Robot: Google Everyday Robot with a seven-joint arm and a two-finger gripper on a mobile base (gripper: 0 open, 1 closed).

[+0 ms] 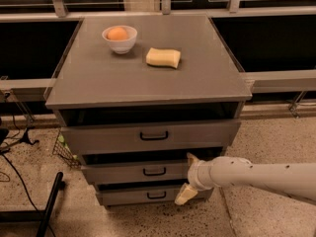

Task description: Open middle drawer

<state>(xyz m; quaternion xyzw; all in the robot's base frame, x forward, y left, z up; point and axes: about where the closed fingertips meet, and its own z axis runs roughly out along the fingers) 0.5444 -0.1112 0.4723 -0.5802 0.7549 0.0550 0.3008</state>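
Note:
The grey cabinet (148,78) has three flat-fronted drawers, each with a small black bar handle. The middle drawer (128,172) lies between the wider top drawer (98,138) and the narrower bottom drawer (123,196); its handle (154,171) is at the centre of its front. My gripper (188,177) comes in from the right on a white arm (256,174). It is at the right end of the middle drawer's front. It is open, with one cream finger (192,158) above the front's top edge and the other below it, over the bottom drawer. It holds nothing.
On the cabinet top stand a white bowl (119,39) with an orange in it and a yellow sponge (163,58). A black stand leg (49,204) and cables lie on the speckled floor at the left. A railing runs behind the cabinet.

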